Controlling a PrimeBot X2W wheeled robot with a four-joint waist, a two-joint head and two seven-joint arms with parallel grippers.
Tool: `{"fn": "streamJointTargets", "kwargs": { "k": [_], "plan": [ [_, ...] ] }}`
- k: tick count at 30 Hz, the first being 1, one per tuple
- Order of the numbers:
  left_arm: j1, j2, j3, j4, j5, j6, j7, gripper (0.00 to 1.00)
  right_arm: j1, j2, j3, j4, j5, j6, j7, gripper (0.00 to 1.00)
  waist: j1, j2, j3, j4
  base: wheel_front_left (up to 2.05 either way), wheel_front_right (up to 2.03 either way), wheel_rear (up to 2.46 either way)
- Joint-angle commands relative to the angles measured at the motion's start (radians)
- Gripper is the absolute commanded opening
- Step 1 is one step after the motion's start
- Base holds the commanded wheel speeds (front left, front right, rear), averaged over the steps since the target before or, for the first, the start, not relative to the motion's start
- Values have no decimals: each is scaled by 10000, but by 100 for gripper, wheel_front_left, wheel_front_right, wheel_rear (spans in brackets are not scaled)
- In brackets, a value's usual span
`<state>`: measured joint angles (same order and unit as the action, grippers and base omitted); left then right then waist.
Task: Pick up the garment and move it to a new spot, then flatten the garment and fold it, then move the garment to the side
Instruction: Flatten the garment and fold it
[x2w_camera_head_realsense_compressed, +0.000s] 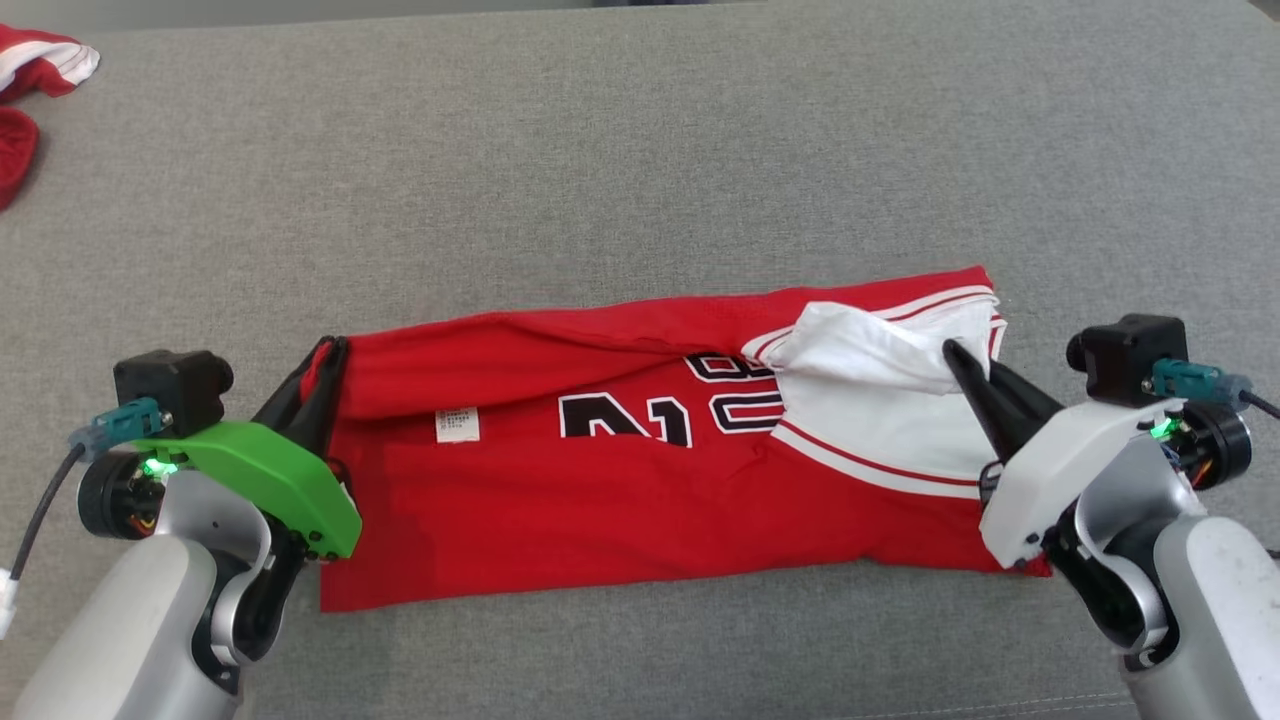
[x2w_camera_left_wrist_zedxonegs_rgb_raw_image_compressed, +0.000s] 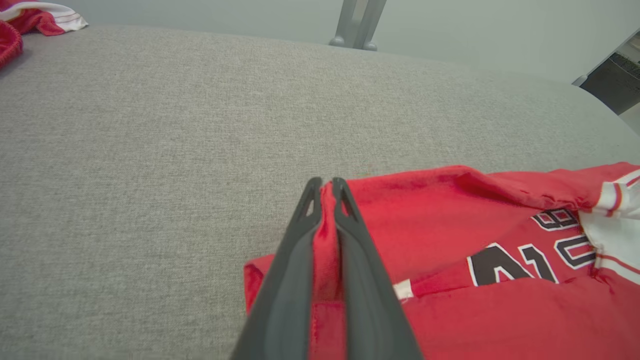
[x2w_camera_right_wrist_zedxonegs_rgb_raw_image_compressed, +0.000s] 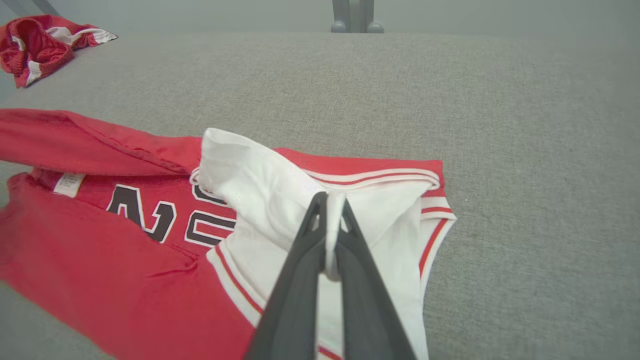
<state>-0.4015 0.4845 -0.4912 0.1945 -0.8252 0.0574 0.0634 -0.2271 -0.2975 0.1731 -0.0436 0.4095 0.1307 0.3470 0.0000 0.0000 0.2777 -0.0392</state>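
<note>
Grey upholstered surface (x2w_camera_head_realsense_compressed: 640, 150), head view: folded red jersey (x2w_camera_head_realsense_compressed: 600, 520) lies along the near edge, centred.
Left wrist view: left gripper (x2w_camera_left_wrist_zedxonegs_rgb_raw_image_compressed: 327, 185) clamped tight on the jersey's red end.
Right wrist view: right gripper (x2w_camera_right_wrist_zedxonegs_rgb_raw_image_compressed: 331, 200) pinches the jersey's white panel.

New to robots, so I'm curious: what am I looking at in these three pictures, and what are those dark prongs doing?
A two-armed robot is folding clothes. One picture looks down from its head; the others look along each arm's pincer from the wrist. A red jersey lies partly folded on a grey cushion. The left pincer is shut on its red edge, the right pincer on its white part. More red clothes lie at the far left.
</note>
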Motion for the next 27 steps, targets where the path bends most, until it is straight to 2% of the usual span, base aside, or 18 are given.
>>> {"fn": "streamJointTargets", "kwargs": {
  "k": [1, 7, 8, 10, 11, 12, 13, 14, 15, 16, 27],
  "plan": [
    [270, 69, 44, -29, -118, 31, -88, 0, 346, 124, -73, -142, -76, -2, 20, 0, 0, 0, -60, -39, 0, 0, 0],
    [846, 83, 72, -38, -178, 87, -390, 0, 1269, 571, -313, -343, -140, -1, -102, 0, 0, 0, -184, -62, 0, 0, 0],
    [920, 72, 58, -10, -168, 99, -437, 0, 1335, 594, -321, -303, -176, -1, -178, 5, 0, 0, -208, -70, 0, 0, 0],
    [1113, -12, 31, 27, -205, 124, -547, 0, 1470, 641, -343, -166, -286, -2, -350, 47, 0, 0, -274, -93, 0, 0, 0],
    [1220, -58, 12, 12, -226, 133, -612, 0, 1540, 698, -356, -95, -320, -1, -461, 86, 0, 0, -302, -99, 0, 0, 0],
    [1315, -97, 15, -19, -251, 127, -707, 10, 1604, 715, -343, -46, -370, -1, -542, 100, 0, 0, -329, -103, 0, 0, 0],
    [1445, -130, 22, -59, -270, 129, -809, 33, 1677, 743, -369, 28, -409, -1, -646, 100, 0, 0, -362, -109, 0, 0, 0],
    [1563, -151, 23, -106, -270, 130, -910, 48, 1720, 766, -390, 80, -447, -2, -731, 100, 0, 0, -386, -111, 0, 0, 0],
    [1726, -197, 23, -166, -288, 119, -1040, 96, 1811, 788, -420, 140, -464, -1, -807, 100, 0, 0, -430, -110, 0, 0, 0],
    [1862, -223, 40, -202, -326, 131, -1147, 100, 1893, 834, -462, 184, -465, -1, -879, 100, 0, 0, -470, -111, 0, 0, 0],
    [3119, -762, 544, -1123, -538, 723, -2540, 100, 2663, 1284, -1748, 226, -530, -1, -1313, 100, 0, 0, -909, 135, 0, 0, 0]
  ]
}}
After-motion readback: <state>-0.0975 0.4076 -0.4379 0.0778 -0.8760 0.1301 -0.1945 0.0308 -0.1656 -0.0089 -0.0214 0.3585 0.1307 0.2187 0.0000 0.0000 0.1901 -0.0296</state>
